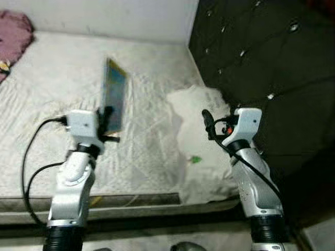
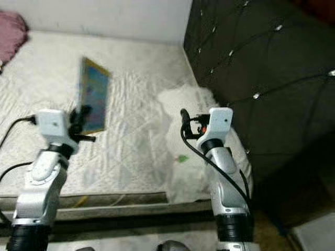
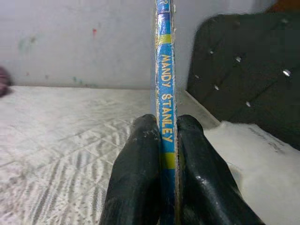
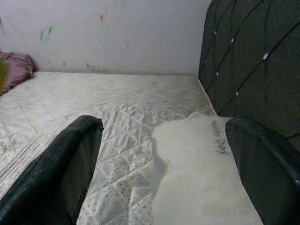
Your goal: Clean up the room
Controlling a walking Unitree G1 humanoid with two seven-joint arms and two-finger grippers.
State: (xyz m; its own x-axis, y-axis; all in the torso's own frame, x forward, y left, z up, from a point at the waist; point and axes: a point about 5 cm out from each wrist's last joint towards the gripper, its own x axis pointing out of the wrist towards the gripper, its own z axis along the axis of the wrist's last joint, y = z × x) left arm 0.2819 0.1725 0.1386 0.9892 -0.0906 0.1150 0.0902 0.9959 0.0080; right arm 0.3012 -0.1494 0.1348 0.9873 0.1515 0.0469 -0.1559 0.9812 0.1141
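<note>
A thin picture book (image 1: 114, 94) stands upright above the white mattress (image 1: 57, 104), held by its lower edge in my left gripper (image 1: 107, 121). In the left wrist view both black fingers (image 3: 140, 173) press on its blue spine (image 3: 166, 93), lettered in yellow. My right gripper (image 1: 208, 123) hovers open over a white pillow (image 1: 201, 141) at the mattress's right side, with nothing between its fingers (image 4: 70, 164).
A dark tufted headboard (image 1: 261, 57) rises on the right. A pink cloth (image 1: 13, 34) lies at the far left corner of the bed. The white wall (image 1: 115, 15) runs behind. The mattress's front edge (image 1: 131, 201) sits just before me.
</note>
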